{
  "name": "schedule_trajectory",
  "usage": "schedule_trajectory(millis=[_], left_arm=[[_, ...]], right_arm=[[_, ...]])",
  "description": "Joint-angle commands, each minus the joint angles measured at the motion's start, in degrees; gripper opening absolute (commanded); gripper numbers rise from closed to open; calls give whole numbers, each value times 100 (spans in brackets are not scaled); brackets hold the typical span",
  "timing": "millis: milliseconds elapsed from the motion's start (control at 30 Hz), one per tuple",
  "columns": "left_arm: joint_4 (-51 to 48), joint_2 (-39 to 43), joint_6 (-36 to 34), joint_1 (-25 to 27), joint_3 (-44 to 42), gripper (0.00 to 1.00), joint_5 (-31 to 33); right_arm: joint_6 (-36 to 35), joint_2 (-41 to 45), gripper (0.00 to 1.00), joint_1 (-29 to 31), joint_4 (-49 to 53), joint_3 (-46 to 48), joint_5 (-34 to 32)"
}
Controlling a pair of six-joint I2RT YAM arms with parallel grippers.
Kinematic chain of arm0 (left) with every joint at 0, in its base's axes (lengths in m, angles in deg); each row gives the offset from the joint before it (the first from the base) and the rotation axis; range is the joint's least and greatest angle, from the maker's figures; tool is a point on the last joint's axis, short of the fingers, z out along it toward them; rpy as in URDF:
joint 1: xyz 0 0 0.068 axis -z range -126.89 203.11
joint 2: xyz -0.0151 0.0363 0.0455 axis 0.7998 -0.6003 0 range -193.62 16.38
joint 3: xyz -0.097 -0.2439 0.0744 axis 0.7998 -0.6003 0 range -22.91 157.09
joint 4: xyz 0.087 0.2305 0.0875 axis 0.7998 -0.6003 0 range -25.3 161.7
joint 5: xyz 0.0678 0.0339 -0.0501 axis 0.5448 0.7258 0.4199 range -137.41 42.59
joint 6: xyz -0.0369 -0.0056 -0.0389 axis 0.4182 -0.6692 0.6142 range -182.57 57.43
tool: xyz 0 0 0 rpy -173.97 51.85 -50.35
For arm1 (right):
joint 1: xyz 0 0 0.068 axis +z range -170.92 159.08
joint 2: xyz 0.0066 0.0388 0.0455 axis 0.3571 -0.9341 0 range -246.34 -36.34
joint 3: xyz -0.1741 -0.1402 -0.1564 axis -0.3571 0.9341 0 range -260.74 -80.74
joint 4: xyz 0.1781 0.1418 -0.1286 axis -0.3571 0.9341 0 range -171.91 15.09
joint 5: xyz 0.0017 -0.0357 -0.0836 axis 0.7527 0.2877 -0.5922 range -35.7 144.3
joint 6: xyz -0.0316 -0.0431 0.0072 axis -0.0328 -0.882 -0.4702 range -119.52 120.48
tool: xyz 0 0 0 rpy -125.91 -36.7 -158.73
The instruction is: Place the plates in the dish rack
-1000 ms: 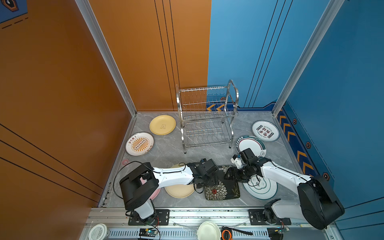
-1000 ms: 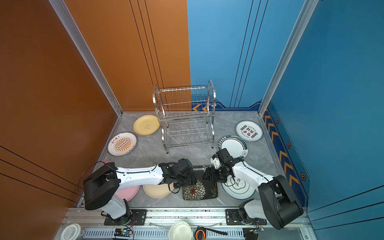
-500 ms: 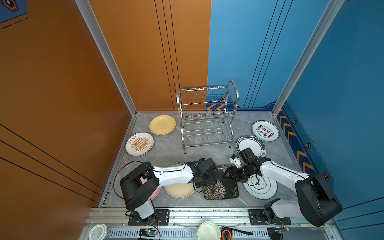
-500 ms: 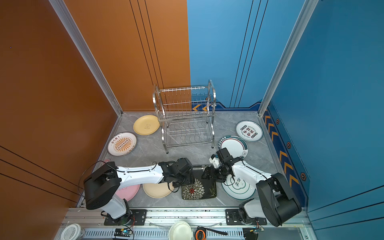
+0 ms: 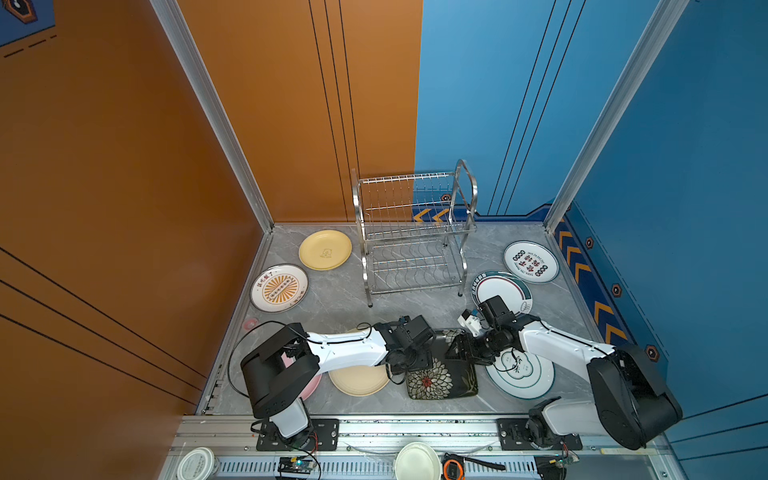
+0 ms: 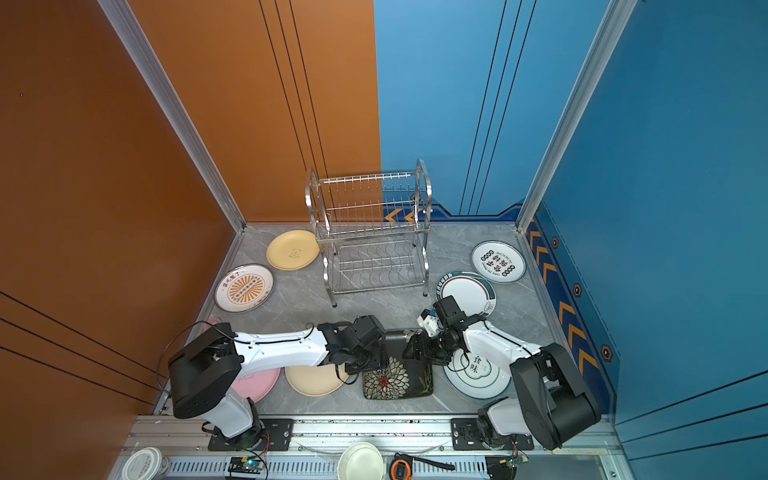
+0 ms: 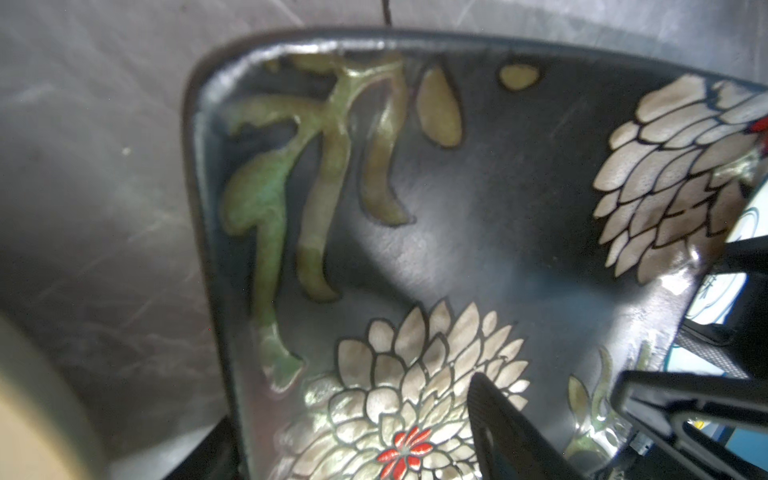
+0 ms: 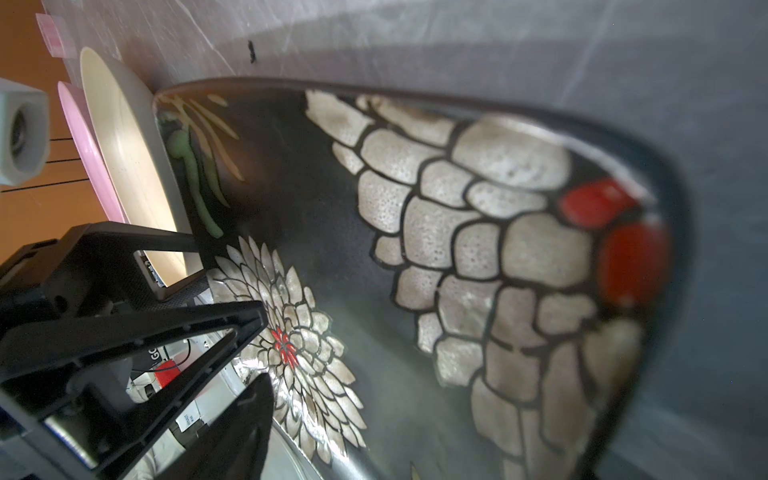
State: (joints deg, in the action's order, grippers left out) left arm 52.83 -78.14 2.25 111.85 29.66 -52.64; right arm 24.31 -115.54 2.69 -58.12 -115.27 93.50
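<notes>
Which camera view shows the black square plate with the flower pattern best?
The left wrist view: the black square plate fills it, with rim, leaves and flowers sharp. The right wrist view shows it close but slanted and blurred. Both top views show it small and partly covered.

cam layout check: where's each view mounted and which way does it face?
Both top views: high above the front rail, looking down and forward at the dish rack and yellow plate; left arm and right arm show whole.
Left wrist: on the left arm, close over the black square plate; left end effector fingers show.
Right wrist: on the right arm, looking low across that plate toward the cream plate; right end effector fingers show.
Shared: all four see the black square plate.
</notes>
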Motion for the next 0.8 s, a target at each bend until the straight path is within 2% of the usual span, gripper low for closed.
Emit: schedule_trajectory(millis=[0, 533, 767], left_arm=[[762, -304, -211, 19, 122, 74, -507], [955, -254, -408, 5, 224, 74, -702], [964, -187, -496, -3, 245, 74, -773]], right_arm=[[-115, -47, 76, 117, -558, -105, 966], [-83, 145, 64, 86, -647, -186, 1129], [-11, 263, 51, 49, -642, -194, 1063]])
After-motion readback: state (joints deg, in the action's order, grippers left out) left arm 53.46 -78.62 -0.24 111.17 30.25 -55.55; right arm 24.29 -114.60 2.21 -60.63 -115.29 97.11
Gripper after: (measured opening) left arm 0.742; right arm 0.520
